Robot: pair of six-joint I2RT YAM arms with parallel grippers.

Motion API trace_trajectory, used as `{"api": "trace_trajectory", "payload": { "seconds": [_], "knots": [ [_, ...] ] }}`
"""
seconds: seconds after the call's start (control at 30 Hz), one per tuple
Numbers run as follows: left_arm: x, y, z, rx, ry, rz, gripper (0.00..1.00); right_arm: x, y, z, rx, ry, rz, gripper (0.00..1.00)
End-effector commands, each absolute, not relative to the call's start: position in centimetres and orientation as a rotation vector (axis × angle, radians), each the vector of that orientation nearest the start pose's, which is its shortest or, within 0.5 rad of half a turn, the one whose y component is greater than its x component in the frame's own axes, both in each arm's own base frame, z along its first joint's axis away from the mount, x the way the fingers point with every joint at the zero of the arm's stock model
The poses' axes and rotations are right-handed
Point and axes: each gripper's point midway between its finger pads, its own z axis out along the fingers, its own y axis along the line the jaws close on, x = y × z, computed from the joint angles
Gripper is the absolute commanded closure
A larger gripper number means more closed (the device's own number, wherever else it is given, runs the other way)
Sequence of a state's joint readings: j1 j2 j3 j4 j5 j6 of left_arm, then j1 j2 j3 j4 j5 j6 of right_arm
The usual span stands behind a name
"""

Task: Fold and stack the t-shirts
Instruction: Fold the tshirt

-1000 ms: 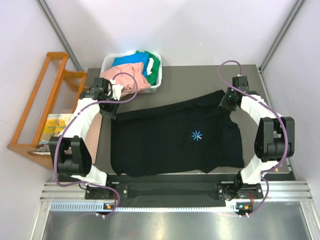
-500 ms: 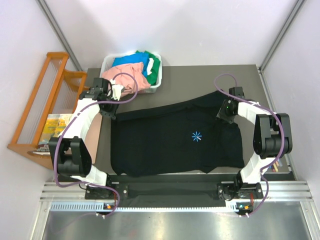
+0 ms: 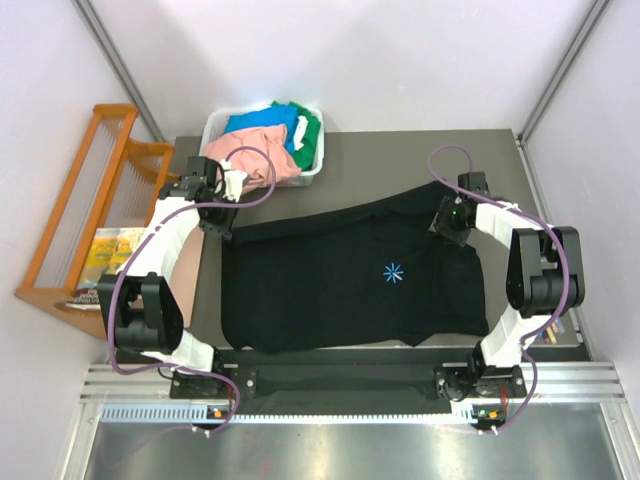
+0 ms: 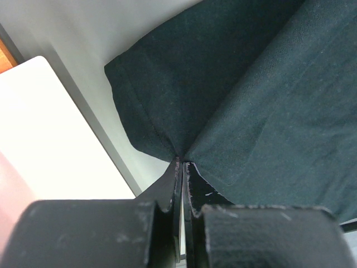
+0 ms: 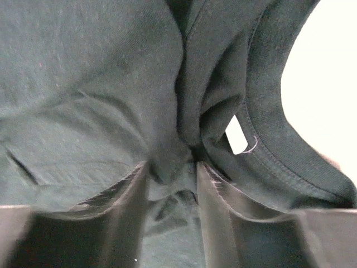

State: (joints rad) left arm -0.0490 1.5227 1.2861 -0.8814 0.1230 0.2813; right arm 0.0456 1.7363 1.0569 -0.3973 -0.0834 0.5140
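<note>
left claw [image 4: 182,162] tight on black t-shirt [image 3: 330,290] corner; right claw [image 5: 172,170] opening around its bunched collar

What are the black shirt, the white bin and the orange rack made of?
The large black t-shirt looks like soft matte knit cloth: it creases and has stitched hems. The white rectangular bin seems smooth plastic, given its thin moulded rim. The orange slatted rack looks like varnished wood, by its colour.
</note>
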Motion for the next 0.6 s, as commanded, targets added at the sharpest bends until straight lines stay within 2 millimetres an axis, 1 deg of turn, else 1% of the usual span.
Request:
{"api": "trace_trajectory", "payload": {
  "seconds": [0.0, 0.03, 0.07, 0.1, 0.17, 0.2, 0.23, 0.27, 0.3, 0.33, 0.37, 0.4, 0.43, 0.5, 0.57],
  "knots": [
    [33.7, -3.1, 14.1, 0.470, 2.595, -0.109, 1.00, 41.0, 5.7, 8.0, 0.513, 2.482, 0.323, 0.43],
    [33.7, -3.1, 14.0, 0.470, 2.595, -0.111, 1.00, 41.5, 5.1, 8.4, 0.517, 2.469, 0.288, 0.35],
    [33.6, -3.1, 13.9, 0.470, 2.600, -0.110, 1.00, 41.8, 4.7, 8.7, 0.527, 2.468, 0.273, 0.32],
    [33.5, -3.1, 13.8, 0.471, 2.603, -0.112, 1.00, 43.0, 4.5, 9.7, 0.535, 2.441, 0.277, 0.30],
    [33.5, -3.0, 13.8, 0.472, 2.603, -0.106, 1.00, 44.1, 3.9, 10.5, 0.556, 2.418, 0.293, 0.29],
    [33.4, -2.9, 14.0, 0.474, 2.598, -0.100, 1.00, 45.1, 3.6, 11.0, 0.567, 2.401, 0.294, 0.29],
    [33.4, -2.9, 14.0, 0.476, 2.598, -0.097, 1.00, 45.5, 3.1, 11.0, 0.581, 2.398, 0.275, 0.29],
    [33.4, -2.8, 14.0, 0.477, 2.599, -0.093, 1.00, 45.9, 3.0, 10.9, 0.585, 2.402, 0.266, 0.29],
    [33.4, -2.8, 14.0, 0.478, 2.599, -0.088, 1.00, 46.5, 1.5, 10.4, 0.627, 2.404, 0.242, 0.29],
    [33.4, -2.7, 14.0, 0.480, 2.599, -0.086, 1.00, 46.7, 0.7, 10.0, 0.649, 2.406, 0.219, 0.30],
    [33.4, -2.7, 13.9, 0.479, 2.600, -0.084, 1.00, 46.9, 0.2, 9.5, 0.662, 2.409, 0.206, 0.30],
    [33.3, -2.7, 13.7, 0.479, 2.607, -0.083, 1.00, 47.1, -0.1, 8.6, 0.672, 2.424, 0.193, 0.31],
    [33.2, -2.7, 13.6, 0.484, 2.609, -0.083, 1.00, 47.2, -0.7, 8.1, 0.691, 2.428, 0.185, 0.34],
    [33.1, -2.6, 13.5, 0.485, 2.613, -0.077, 1.00, 47.3, -1.3, 6.7, 0.712, 2.451, 0.173, 0.38],
    [33.0, -2.4, 13.2, 0.490, 2.620, -0.069, 1.00, 47.3, -2.1, 6.0, 0.734, 2.457, 0.164, 0.40]
  ]
}}
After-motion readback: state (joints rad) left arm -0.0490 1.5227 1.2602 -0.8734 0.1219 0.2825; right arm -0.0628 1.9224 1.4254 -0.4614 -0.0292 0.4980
